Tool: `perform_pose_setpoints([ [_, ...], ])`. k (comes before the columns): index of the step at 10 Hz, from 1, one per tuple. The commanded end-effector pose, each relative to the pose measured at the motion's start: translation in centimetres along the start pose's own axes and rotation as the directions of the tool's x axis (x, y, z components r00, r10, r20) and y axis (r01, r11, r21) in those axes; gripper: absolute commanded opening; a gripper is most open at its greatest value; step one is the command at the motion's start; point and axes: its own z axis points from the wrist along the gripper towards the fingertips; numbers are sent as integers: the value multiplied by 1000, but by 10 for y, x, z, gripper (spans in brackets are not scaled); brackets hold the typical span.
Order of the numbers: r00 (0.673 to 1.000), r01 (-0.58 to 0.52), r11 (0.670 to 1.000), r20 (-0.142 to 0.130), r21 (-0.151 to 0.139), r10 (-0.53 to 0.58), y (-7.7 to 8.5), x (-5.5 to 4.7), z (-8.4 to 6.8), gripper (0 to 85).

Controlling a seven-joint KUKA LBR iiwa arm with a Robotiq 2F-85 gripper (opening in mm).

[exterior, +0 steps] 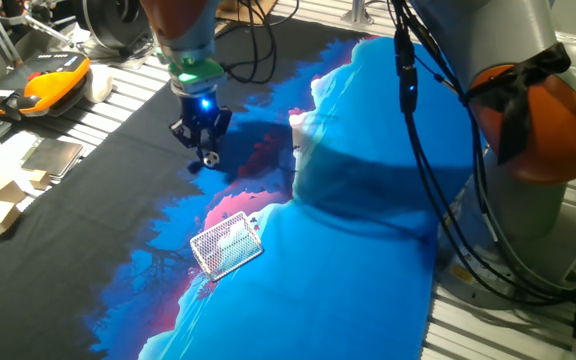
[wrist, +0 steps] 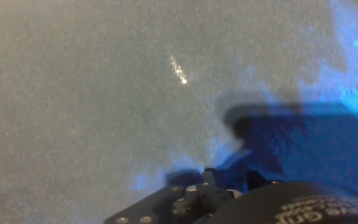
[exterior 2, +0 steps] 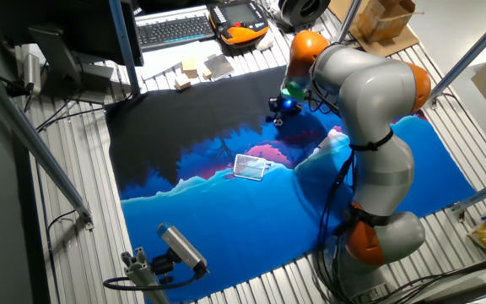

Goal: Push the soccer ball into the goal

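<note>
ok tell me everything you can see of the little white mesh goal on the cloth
The small white mesh-netted goal has a rectangular frame with fine netting stretched across it, pale and slightly shiny, possibly plastic or wire. It appears to lie tipped over, nearly flat, on the printed blue, pink and black cloth, right where the pink patch meets the bright blue. Nothing but the cloth touches it. The tiny white and black soccer ball sits well apart from it, above the dark part, at the tips of the black two-finger gripper.

Tiny white ball with black patches (exterior: 209, 158) — held in the gripper above the dark part of the printed cloth. Small white mesh-netted goal with rectangular frame (exterior: 226, 244) — lying tilted on the blue-and-pink area, well apart from the ball.
</note>
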Motion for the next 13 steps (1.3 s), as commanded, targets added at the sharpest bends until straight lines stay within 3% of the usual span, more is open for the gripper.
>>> perform_pose_setpoints([
  [1,1000,-8,1000,2,4,8,0,2,1,340],
  [7,995,-101,992,34,70,99,-5,30,0,340],
  [10,991,-133,990,-16,53,134,-7,38,-2,340],
  [13,988,-147,988,-40,47,149,-4,50,-2,340],
])
